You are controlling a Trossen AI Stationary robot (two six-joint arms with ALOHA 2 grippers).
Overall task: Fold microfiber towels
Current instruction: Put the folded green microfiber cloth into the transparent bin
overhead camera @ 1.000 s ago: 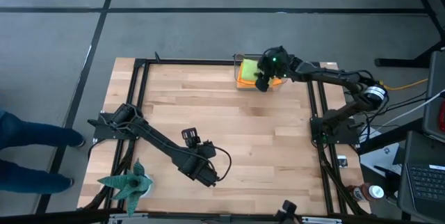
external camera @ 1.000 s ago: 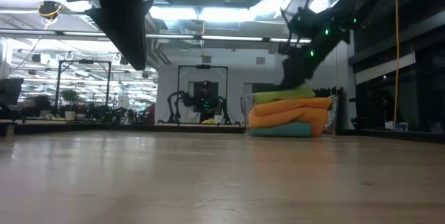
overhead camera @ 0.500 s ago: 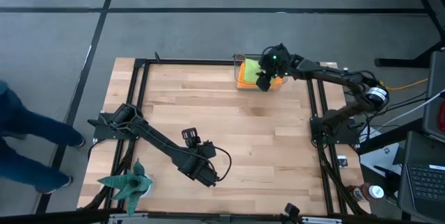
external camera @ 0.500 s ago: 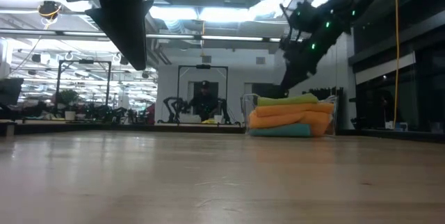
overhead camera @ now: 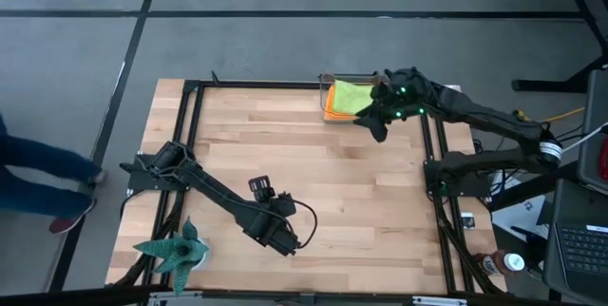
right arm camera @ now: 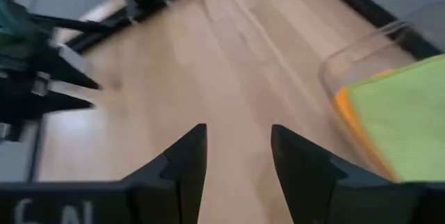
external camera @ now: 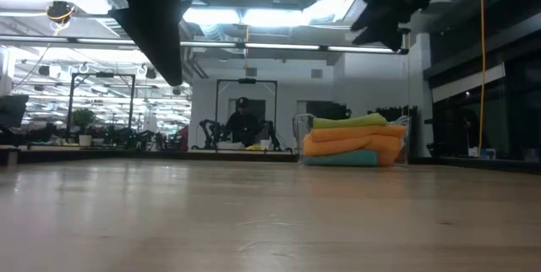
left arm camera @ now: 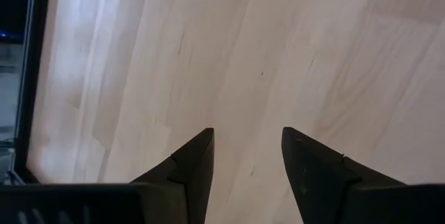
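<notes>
While your right tool hangs open and empty beside the clear bin of stacked microfiber towels at the table's far edge, your left tool waits open.

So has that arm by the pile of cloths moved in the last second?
Yes. The right gripper was over the towel stack in the clear bin; it has lifted and pulled off it, toward the table's right side, open and empty.

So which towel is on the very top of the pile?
The lime green towel. It lies flat on top of the stack in the clear bin, above the two orange towels, with the teal one at the very bottom.
</notes>
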